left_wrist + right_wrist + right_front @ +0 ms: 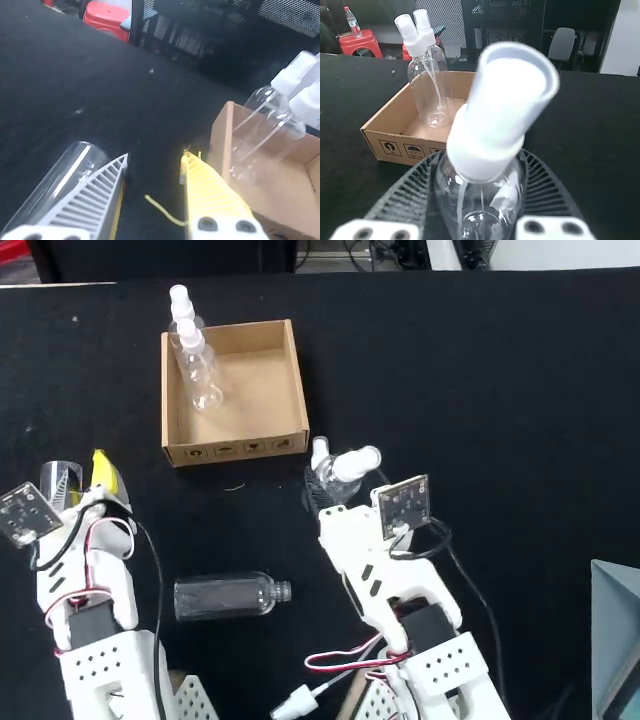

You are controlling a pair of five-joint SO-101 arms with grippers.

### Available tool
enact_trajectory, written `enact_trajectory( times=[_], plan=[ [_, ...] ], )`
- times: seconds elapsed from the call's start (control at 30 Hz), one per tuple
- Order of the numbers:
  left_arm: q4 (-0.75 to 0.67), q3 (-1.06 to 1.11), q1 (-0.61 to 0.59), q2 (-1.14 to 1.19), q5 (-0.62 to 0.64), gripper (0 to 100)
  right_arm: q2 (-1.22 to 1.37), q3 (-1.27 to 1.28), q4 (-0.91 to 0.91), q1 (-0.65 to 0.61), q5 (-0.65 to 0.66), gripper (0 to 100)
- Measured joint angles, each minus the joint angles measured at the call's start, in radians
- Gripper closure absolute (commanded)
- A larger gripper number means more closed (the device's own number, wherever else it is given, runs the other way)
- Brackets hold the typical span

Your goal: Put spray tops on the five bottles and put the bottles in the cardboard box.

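Observation:
The cardboard box (285,390) (385,135) (222,135) stands at the back of the table. Two capped clear bottles (195,355) (427,75) (270,115) lean in its far left corner. My right gripper (335,488) (480,172), just in front of the box's near right corner, is shut on a clear bottle (480,205) that carries a white spray top (352,462) (502,105). My left gripper (85,485) (152,162) is open at the left with bare table between its fingers. An uncapped bottle (55,478) (60,180) lies just outside its grey finger.
Another uncapped bottle (228,597) lies on its side between the two arms. A loose white spray top (298,703) lies at the front edge near the right arm's base. A teal object (615,640) sits at the front right corner.

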Motion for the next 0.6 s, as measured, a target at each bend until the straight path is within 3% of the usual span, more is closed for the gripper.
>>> enact_trajectory(
  times=[0.6],
  plan=[
    [0.0, 0.037, -0.046, -0.002, 0.0, 84, 0.0, -0.034, 0.049, 0.0, 0.0, 87.7]
  ],
)
